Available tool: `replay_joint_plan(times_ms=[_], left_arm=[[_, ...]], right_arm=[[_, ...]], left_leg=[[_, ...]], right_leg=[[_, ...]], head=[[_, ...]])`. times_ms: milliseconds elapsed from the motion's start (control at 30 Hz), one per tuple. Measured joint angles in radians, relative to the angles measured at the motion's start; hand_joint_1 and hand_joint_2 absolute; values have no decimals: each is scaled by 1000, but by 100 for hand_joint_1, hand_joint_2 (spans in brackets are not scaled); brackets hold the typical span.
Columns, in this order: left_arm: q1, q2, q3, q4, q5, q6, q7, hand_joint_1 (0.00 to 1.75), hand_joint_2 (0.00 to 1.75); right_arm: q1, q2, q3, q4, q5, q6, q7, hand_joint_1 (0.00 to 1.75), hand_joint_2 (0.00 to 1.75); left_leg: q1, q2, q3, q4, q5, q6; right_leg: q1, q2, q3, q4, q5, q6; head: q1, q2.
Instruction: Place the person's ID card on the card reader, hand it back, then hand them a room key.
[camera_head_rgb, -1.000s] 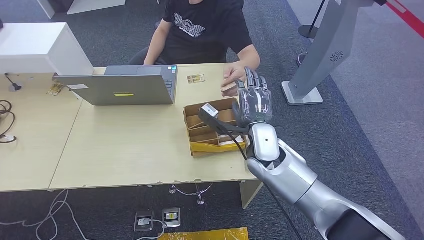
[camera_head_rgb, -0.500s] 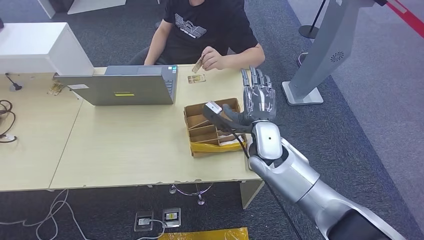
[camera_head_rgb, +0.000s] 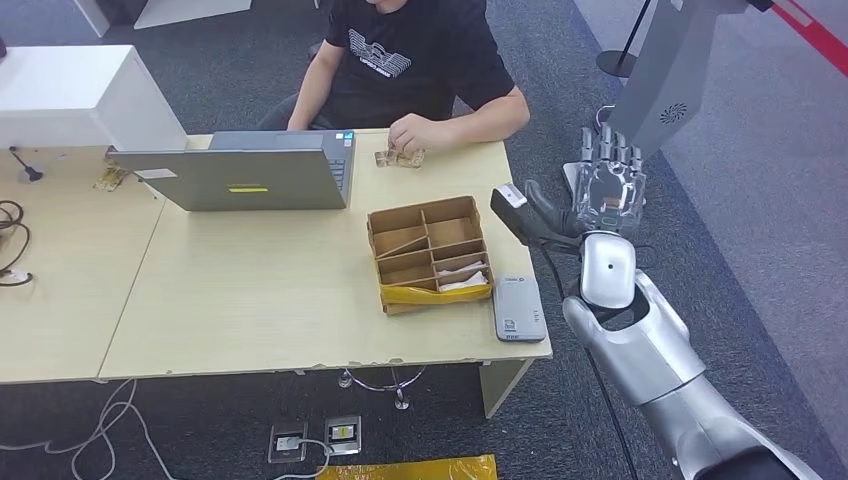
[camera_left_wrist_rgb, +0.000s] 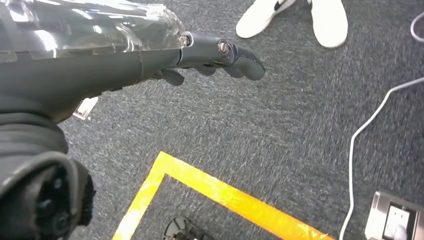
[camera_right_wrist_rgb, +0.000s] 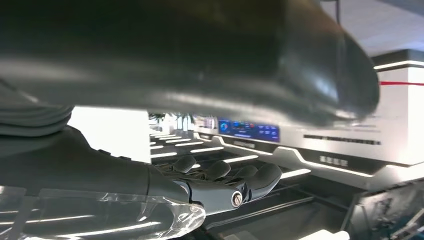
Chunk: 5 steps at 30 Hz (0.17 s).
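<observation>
Off the tabletop (camera_head_rgb: 300, 290) edge, your right hand (camera_head_rgb: 607, 185) hung released and empty, well apart from the ID card (camera_head_rgb: 397, 157) under the person's hand (camera_head_rgb: 415, 133), so reaching back carelessly risked clipping the card reader (camera_head_rgb: 518, 312) just beside it.

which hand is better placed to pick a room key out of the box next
Right. The right hand is raised, open and empty, just off the table's right edge beside the cardboard box. The left hand hangs low over the carpet, away from the table.
</observation>
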Motion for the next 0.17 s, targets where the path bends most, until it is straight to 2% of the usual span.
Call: replay_joint_plan(times_ms=[167], left_arm=[[-7, -7, 59, 6, -1, 0, -27, 0, 0]], right_arm=[[50, -47, -80, -25, 25, 31, 0, 0, 0]], left_leg=[[0, 0, 0, 0, 0, 0]], right_leg=[[0, 0, 0, 0, 0, 0]], head=[[0, 0]])
